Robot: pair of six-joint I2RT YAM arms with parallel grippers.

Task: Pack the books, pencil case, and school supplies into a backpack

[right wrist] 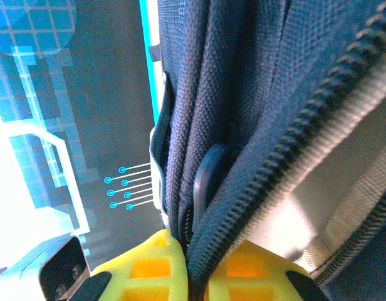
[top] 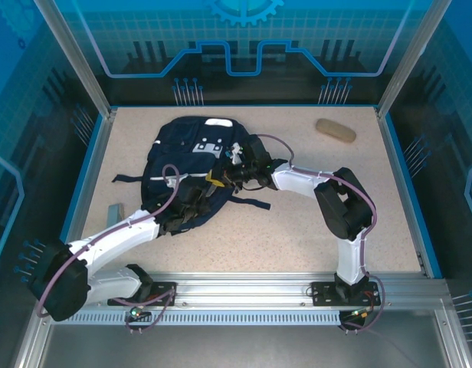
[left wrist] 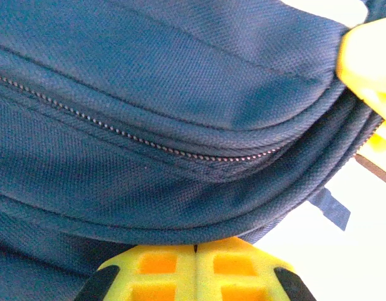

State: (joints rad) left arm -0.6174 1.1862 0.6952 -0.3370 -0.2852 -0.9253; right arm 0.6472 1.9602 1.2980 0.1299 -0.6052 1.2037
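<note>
Looking at the layout, the backpack (top: 186, 149) lay flat a bit left of the middle of the table (top: 297, 230), its long axis running far-to-near with the white-patched top at the far end. The right pincer (right wrist: 190, 251) was clamped on the bag's zipper edge (right wrist: 287, 144), the teeth running straight down between the yellow pads, over on the bag's right side. The left pincer (left wrist: 196, 251) was closed too, pads together, tips pressed up against a piped seam near the bag's near end; whether any cloth was actually caught there was impossible to tell. The bit that mattered: the pencil case (top: 335, 130) sat alone toward the far right corner, well apart from the bag, off to the right of the right pincer and a little farther back. Its long axis ran roughly across the table with a slight tilt. So the right arm was clearly the nearer one. Probably it would need to drop the zipper edge to go fetch it, closing across the pouch's short width.
</note>
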